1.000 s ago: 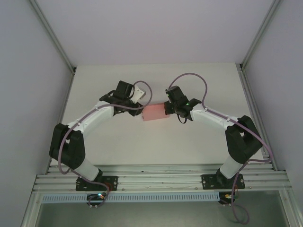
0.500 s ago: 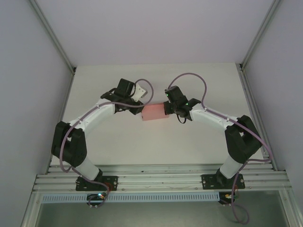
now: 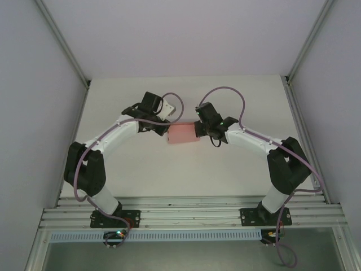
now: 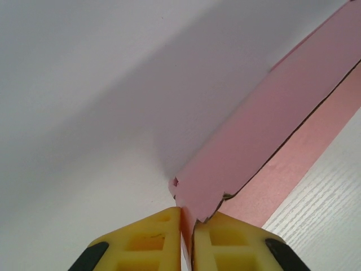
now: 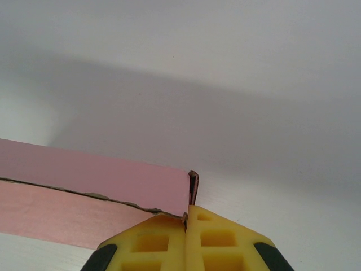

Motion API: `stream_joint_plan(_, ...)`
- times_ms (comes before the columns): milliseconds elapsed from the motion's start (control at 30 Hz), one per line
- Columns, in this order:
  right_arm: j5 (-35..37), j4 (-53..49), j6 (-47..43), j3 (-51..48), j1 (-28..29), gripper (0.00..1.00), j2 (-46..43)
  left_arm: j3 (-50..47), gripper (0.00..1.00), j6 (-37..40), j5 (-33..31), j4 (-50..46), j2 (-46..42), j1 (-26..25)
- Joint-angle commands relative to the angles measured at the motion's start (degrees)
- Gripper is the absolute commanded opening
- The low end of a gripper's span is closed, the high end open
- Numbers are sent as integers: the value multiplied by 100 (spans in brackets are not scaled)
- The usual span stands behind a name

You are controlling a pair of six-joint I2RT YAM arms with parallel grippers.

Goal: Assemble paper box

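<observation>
White table, pale grey walls on three sides, aluminium rail along near edge; even light.

Your table is a plain white top, and up close you can see a faint wood grain. Held above it is the pale pink paper box, near the middle and slightly toward the far edge.

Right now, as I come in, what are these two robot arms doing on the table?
The two arms hold a pale pink paper box above the middle of the white table, one at each end. The left gripper is closing on a thin flap at the box's left end, and the right gripper pinches the card edge at its right end. The box looks only partly folded.
</observation>
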Motion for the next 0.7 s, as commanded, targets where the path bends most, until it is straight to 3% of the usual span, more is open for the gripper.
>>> stream_joint_plan(0,267,-1072,-37,-23,195,0,348,347,12,-595,-42,-353,97,-41)
stream_joint_plan(233,436,-1076,18,-2,375,0,329,435,14,-1333,-128,-876,357,-59)
stream_joint_plan(667,515,-1083,0,-72,408,0,271,446,29,-1413,-297,-989,190,-50)
